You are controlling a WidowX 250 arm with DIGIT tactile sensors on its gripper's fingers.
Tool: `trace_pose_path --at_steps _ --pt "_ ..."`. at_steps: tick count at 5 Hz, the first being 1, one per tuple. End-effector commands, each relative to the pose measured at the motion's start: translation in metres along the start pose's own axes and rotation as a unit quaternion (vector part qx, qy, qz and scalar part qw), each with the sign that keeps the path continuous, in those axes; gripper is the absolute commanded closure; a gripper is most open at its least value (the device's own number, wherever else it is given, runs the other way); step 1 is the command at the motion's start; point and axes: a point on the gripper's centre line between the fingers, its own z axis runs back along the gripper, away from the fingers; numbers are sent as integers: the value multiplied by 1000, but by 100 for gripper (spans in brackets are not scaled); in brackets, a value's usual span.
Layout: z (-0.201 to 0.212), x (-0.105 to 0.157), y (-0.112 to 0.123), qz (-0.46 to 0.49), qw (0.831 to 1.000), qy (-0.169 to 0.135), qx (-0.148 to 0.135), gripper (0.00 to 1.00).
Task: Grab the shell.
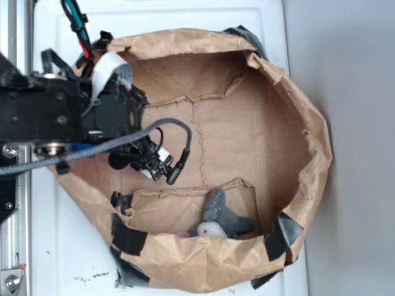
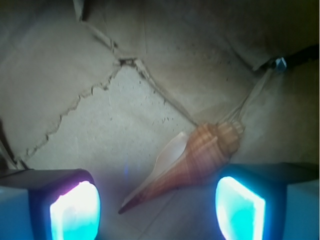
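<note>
Wrist view, nearest first: my two fingers, black with glowing cyan pads [image 2: 75, 212], sit at the bottom corners, spread wide apart, so my gripper [image 2: 157, 210] is released and holds nothing. Between the pads lies the slender orange-tan spiral seashell [image 2: 192, 162], flat on the brown cardboard floor [image 2: 100, 115]; its thin pointed tip aims lower left toward the left pad, its knobbly whorled wide end sits upper right, just above the right pad. Whether the right pad touches the shell, I cannot tell. Past it the floor shows torn seams and cracks, with a small dark object at the upper right edge, too blurred to name. Exterior view: my black arm [image 1: 55, 114] with grey cable reaches in from the left over the crumpled brown paper-and-cardboard bin [image 1: 308, 135], patched with black tape [image 1: 126, 237], which sits on a white surface [image 1: 62, 265]. The shell is hidden under the arm here. At the bin's lower wall, well apart from my gripper, lies a grey and white plush animal [image 1: 219, 219].
</note>
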Motion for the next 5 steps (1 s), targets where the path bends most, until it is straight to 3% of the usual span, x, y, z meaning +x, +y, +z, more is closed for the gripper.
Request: trace_pose_path --at_steps 1,3,5 --pt "16 12 9 4 1000 -16 -22 0" --pt "31 -7 21 -37 996 -38 -68 0" --pt "31 -13 20 -46 996 -48 -66 0"
